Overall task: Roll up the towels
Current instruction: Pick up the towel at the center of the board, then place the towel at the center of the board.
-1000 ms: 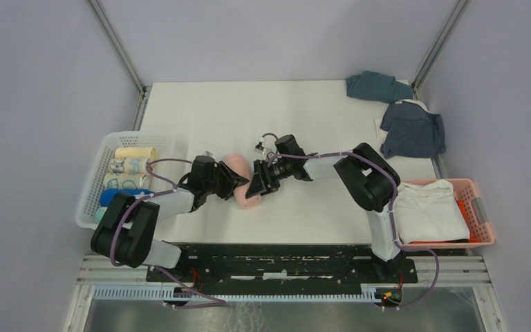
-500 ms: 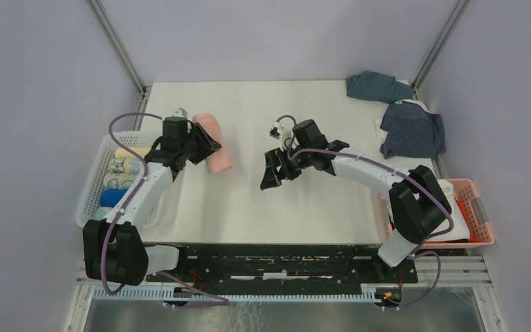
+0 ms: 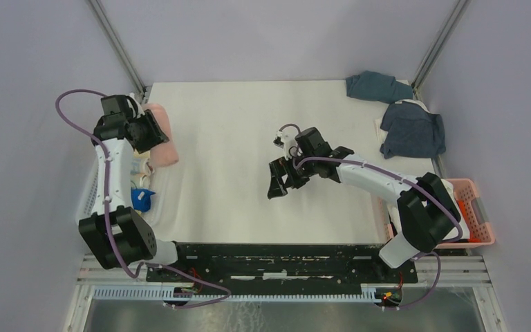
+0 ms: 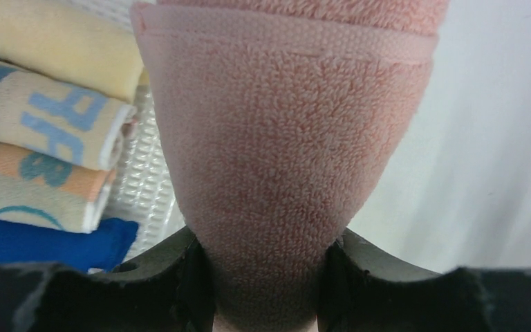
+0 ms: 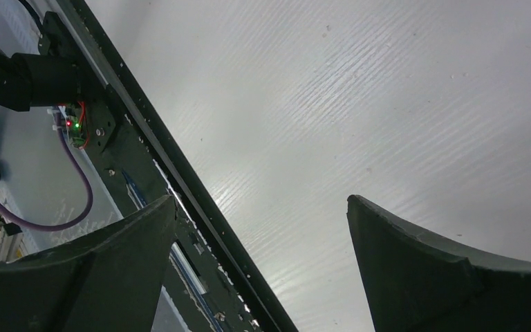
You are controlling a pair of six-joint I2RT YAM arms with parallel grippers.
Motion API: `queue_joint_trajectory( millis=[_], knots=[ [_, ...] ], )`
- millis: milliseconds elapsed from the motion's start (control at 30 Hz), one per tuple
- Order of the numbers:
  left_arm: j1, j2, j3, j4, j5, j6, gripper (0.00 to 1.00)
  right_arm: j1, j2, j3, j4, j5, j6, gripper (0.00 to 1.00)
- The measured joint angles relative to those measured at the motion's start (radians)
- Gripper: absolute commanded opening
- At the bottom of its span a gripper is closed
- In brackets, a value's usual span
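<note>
**Pink roll at the basket, right arm free**

Top view: the left arm is stretched to the far left, its wrist over the far end of the white basket [image 3: 88, 197]. The left fingers [image 3: 148, 131] are clamped on the pink towel [image 3: 162, 142], which is already rolled. The roll hangs at the basket's inner edge, partly over the desk [image 3: 249, 111]. My read: this is the drop-off step. The right arm is bent out over mid-desk with the right fingers [image 3: 275, 185] spread wide, tilted toward the near edge and holding nothing. Two blue towels [image 3: 413, 130] lie loose in the far-right corner, not yet rolled, probably the next job.

Left wrist: the fingers pinch the roll across its middle, likely so the wrap can't spring open. Finished rolls [image 4: 48, 124] lie side by side below-left.

Right wrist: the fingers are wide apart, with only bare desk and the black base rail [image 5: 145, 159] between them.
</note>
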Motion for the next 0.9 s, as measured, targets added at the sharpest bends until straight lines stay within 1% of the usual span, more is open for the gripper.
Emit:
queue_joint_trajectory(
  millis=[267,400,600,700,900],
  knots=[
    [0.090,0.213,0.098,-0.091,-0.018,0.150,0.22,0.117,-0.026,-0.001,-0.012,0.054,-0.010,1.00],
    [0.114,0.305,0.134,-0.124,0.001,0.210,0.23,0.117,-0.036,-0.017,-0.021,0.097,-0.010,1.00],
    [0.119,0.413,0.227,-0.166,0.010,0.283,0.24,0.114,-0.063,-0.010,-0.101,0.198,-0.046,1.00],
    [0.119,0.443,0.241,-0.167,0.017,0.315,0.25,0.114,-0.060,0.034,-0.162,0.253,-0.063,1.00],
    [0.121,0.481,0.248,-0.164,0.048,0.348,0.25,0.114,-0.030,0.137,-0.211,0.292,-0.071,1.00]
  ],
)
